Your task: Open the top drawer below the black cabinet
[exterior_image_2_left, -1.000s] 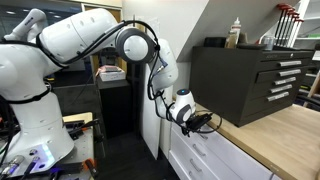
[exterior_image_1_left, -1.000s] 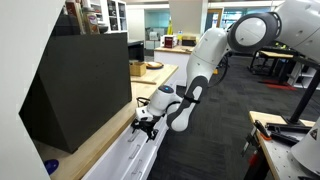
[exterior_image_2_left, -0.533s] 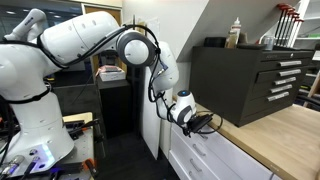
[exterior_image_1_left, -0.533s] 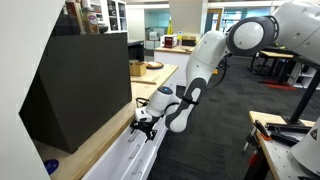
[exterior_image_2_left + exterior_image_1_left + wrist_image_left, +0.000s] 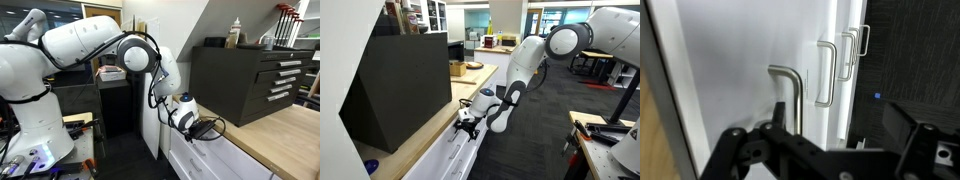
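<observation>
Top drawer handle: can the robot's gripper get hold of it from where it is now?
Probably yes: the gripper, open, sits right at the handle of the top drawer, nothing between them.

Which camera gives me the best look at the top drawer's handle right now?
The wrist view: the top drawer's handle sits close up at mid-frame, a bent metal bar against the white front. In both exterior views the gripper is close to it; in the first the handle itself looks small and is harder to make out, and in the other it cannot be made out.

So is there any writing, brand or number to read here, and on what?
None is readable.
The bottle on the black cabinet may carry a label, but it is too small and blurred.
The top drawer front in the wrist view shows a faint line of print, too small to read.
</observation>
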Available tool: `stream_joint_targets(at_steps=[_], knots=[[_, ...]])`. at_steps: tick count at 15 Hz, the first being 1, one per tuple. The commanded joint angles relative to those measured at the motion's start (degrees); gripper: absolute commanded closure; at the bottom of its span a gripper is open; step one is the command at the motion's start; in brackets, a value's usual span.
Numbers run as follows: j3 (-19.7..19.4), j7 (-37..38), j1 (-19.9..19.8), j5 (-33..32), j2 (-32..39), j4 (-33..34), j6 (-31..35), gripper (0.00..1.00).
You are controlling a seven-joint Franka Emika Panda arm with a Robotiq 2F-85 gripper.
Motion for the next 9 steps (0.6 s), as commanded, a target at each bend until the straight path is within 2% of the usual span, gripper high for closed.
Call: stream_joint_targets(at_steps=[1, 5, 6, 7, 8, 9], knots=[[1.8, -3.2, -1.9, -0.3, 2.9, 3.0, -0.8, 0.0], [2.3, -4.1, -2.0, -0.3, 4.3, 4.5, -0.8, 0.0], [2.3, -4.3, -1.9, -0.3, 4.3, 4.6, -0.6, 0.07], [2.4, -4.5, -1.8, -0.4, 4.1, 4.5, 0.0, 0.26], [2.3, -4.6, -1.8, -0.6, 3.6, 4.2, 0.7, 0.31], [2.3, -4.9, -1.7, -0.8, 3.2, 3.9, 1.1, 0.31]])
